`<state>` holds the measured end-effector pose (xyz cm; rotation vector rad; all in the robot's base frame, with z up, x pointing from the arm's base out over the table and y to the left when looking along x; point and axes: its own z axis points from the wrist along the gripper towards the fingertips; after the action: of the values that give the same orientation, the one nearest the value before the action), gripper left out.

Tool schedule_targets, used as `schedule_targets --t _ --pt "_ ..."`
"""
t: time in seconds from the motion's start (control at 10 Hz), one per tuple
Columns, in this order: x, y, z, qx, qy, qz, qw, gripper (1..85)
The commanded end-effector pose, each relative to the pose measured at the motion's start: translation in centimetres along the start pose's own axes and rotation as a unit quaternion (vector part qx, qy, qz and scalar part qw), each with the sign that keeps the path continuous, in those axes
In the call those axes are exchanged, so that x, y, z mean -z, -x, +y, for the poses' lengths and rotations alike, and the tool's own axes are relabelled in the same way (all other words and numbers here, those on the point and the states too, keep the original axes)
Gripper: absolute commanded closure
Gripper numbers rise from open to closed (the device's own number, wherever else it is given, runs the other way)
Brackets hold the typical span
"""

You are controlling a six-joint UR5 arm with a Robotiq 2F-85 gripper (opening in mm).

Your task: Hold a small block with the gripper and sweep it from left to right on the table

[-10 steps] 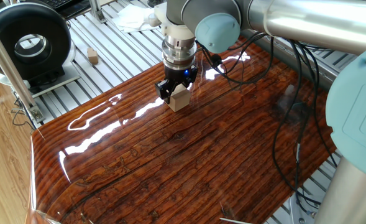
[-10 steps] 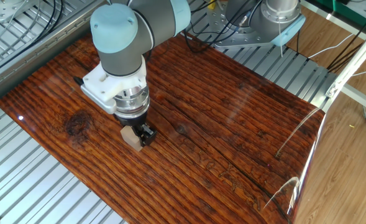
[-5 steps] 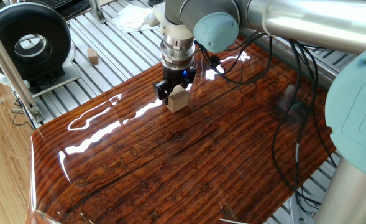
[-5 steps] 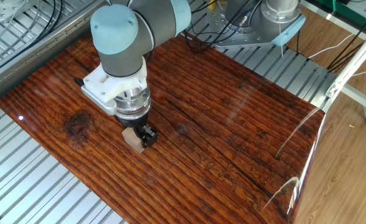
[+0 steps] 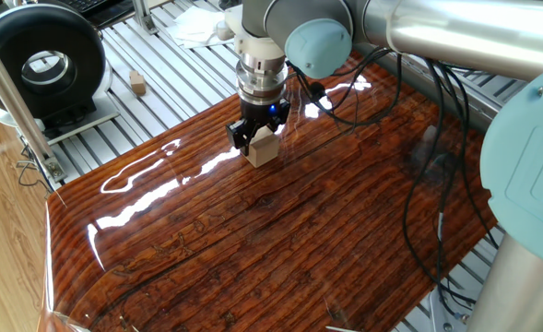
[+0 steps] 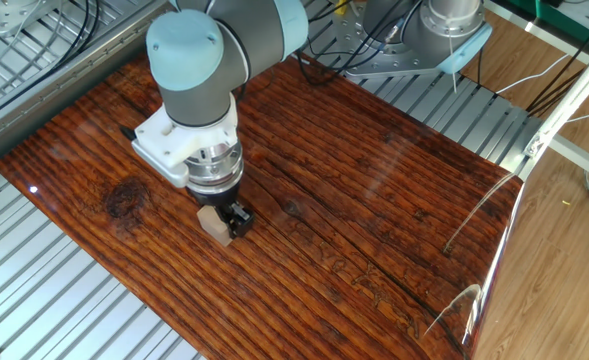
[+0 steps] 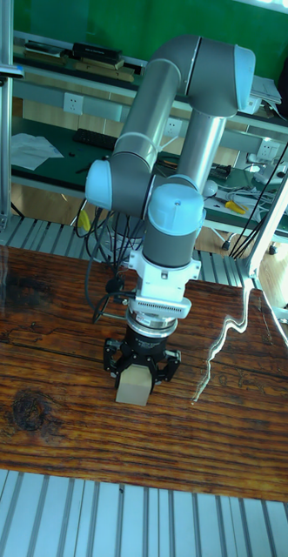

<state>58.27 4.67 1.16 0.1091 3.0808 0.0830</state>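
Observation:
The small block (image 5: 264,148) (image 6: 213,225) (image 7: 133,387) is a pale beige wooden cube resting on the table (image 5: 280,240) (image 6: 374,200) (image 7: 65,435), a glossy reddish-brown board. My gripper (image 5: 258,140) (image 6: 221,219) (image 7: 138,372) points straight down and is shut on the small block, one black finger on each side. A small blue light glows on the black gripper body just above it. The block's underside touches the board in all three views.
A tinier brownish block (image 5: 138,84) sits on the aluminium slats beyond the board's far left corner, beside a black round device (image 5: 41,65). Black cables (image 5: 437,166) hang over the board's right part. A white cloth (image 5: 202,26) lies at the back.
The gripper and the held block have shifted slightly left in one fixed view, and slightly right in the other fixed view.

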Motion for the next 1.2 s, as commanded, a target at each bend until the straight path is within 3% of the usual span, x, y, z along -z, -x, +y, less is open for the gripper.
schedule_targets --t 0.0,1.1 --pt "-0.17 0.21 0.42 -0.006 0.005 -0.001 1.0 84.7" --pt "-0.18 0.22 0.73 -0.009 0.003 -0.003 1.0 84.7"
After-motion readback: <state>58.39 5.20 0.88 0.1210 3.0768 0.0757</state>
